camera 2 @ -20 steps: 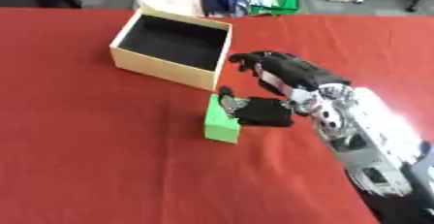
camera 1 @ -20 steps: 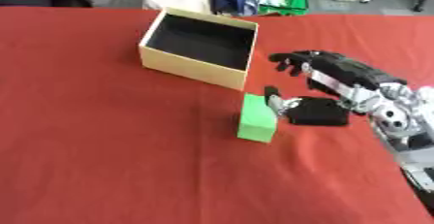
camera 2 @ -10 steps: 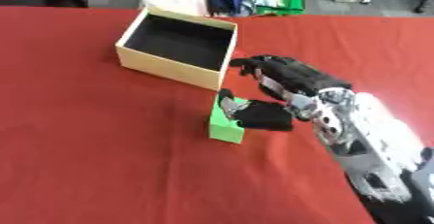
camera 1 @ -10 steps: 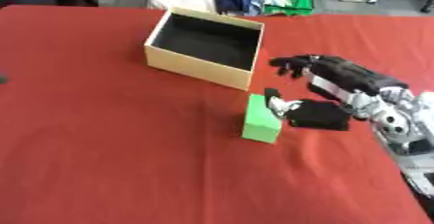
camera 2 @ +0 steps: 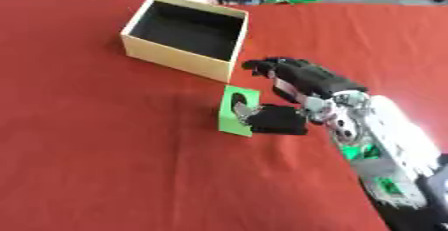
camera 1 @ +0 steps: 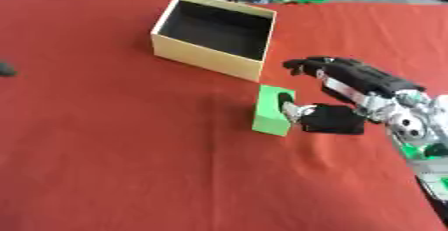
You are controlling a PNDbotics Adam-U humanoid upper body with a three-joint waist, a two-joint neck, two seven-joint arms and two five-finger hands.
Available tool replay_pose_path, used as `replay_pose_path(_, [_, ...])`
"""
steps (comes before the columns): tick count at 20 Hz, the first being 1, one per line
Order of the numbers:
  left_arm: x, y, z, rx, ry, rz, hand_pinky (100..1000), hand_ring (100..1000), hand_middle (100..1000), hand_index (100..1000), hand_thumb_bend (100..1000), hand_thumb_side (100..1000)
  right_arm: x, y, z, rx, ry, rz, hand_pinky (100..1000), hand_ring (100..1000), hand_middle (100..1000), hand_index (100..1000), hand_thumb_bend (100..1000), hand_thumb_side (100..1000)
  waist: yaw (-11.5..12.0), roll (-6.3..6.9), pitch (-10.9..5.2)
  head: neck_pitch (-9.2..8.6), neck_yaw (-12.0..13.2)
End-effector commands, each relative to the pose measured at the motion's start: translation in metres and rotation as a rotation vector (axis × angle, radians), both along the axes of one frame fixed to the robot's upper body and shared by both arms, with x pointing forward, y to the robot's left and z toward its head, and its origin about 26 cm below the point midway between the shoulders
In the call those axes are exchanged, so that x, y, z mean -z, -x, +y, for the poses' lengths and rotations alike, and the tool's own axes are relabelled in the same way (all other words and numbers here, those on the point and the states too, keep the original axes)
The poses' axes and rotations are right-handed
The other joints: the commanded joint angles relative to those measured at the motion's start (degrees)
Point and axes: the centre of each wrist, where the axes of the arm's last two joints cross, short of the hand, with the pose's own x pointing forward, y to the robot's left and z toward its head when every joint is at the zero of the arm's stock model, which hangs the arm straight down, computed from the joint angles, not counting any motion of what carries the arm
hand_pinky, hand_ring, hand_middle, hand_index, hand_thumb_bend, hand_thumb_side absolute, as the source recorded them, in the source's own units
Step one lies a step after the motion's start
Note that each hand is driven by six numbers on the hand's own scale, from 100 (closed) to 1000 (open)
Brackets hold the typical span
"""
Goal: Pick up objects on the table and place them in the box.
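Little has shifted: right robot hand [camera 1: 350, 82] stays beside green block [camera 1: 272, 110], thumb not yet touching it, fingers held together, clear of box [camera 1: 213, 37].

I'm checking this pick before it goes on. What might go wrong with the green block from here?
The right hand is not yet touching the small green rectangular block, its fingers held together above; a grasp may slip or tip it. The block sits near the open cardboard box, so a nudge might push it against the wall.
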Motion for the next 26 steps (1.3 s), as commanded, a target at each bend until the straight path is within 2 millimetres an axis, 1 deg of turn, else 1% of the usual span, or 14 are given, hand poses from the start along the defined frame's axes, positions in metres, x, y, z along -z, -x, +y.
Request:
replay_pose_path(1, [-0.007, 0.003, 0.001, -0.002, -0.030, -0.022, 600, 587, 725, 889, 100, 534, -0.001, 0.003, 0.000, 0.041, 0.005, 0.050, 821, 933, 886, 1000, 100, 831, -0.32, 0.39, -1.33, 0.69, 0.30])
replay_pose_path(3, [-0.007, 0.003, 0.002, -0.002, -0.030, -0.021, 600, 587, 725, 888, 100, 534, 0.002, 0.002, 0.001, 0.042, 0.013, 0.055, 825, 935, 884, 1000, 100, 826, -0.48, 0.50, -1.32, 0.45, 0.31])
replay_pose_path(6, [-0.007, 0.003, 0.001, 0.000, -0.031, -0.022, 600, 587, 725, 888, 100, 534, 0.003, 0.001, 0.002, 0.036, 0.025, 0.058, 807, 914, 867, 1000, 100, 807, -0.50, 0.56, -1.22, -0.06, 0.23])
replay_pose_path(7, [-0.007, 0.003, 0.001, 0.001, -0.032, -0.021, 600, 587, 725, 888, 100, 533, 0.003, 0.001, 0.002, 0.034, 0.029, 0.057, 798, 904, 861, 1000, 100, 789, -0.49, 0.61, -1.18, -0.24, 0.26])
replay_pose_path(8, [-0.007, 0.003, 0.001, 0.002, -0.032, -0.021, 600, 587, 726, 889, 100, 533, 0.003, 0.001, 0.002, 0.035, 0.031, 0.053, 789, 892, 857, 1000, 100, 747, -0.50, 0.65, -1.14, -0.41, 0.26])
replay_pose_path(10, [-0.006, 0.003, 0.000, 0.004, -0.031, -0.020, 601, 587, 726, 889, 100, 533, 0.002, 0.001, 0.002, 0.037, 0.031, 0.044, 789, 894, 868, 1000, 100, 723, -0.52, 0.73, -1.08, -0.63, 0.15])
replay_pose_path(11, [-0.006, 0.002, 0.000, 0.007, -0.031, -0.020, 601, 587, 726, 889, 100, 533, 0.001, 0.001, 0.003, 0.035, 0.030, 0.040, 802, 905, 878, 1000, 100, 711, -0.54, 0.78, -1.04, -0.78, 0.08])
replay_pose_path(14, [-0.007, 0.002, -0.001, 0.013, -0.033, -0.021, 601, 587, 726, 889, 100, 533, 0.001, 0.000, 0.005, 0.026, 0.025, 0.038, 910, 967, 914, 1000, 100, 651, -0.49, 0.89, -0.95, -1.24, -0.09])
replay_pose_path(18, [-0.007, 0.001, -0.002, 0.019, -0.031, -0.020, 601, 587, 727, 889, 100, 533, 0.003, -0.003, 0.007, 0.038, 0.037, 0.038, 970, 1000, 934, 1000, 100, 614, -0.41, 0.89, -0.87, -1.81, -0.20])
replay_pose_path(19, [-0.007, 0.001, -0.002, 0.020, -0.031, -0.020, 601, 587, 727, 889, 100, 534, 0.003, -0.004, 0.008, 0.045, 0.045, 0.035, 980, 1000, 940, 1000, 100, 614, -0.40, 0.89, -0.86, -1.94, -0.20])
replay_pose_path(26, [-0.008, 0.001, -0.003, 0.027, -0.030, -0.020, 602, 588, 728, 890, 100, 535, 0.003, -0.005, 0.013, 0.050, 0.062, 0.021, 989, 1000, 946, 1000, 100, 721, -0.33, 0.79, -0.78, -2.58, -0.09])
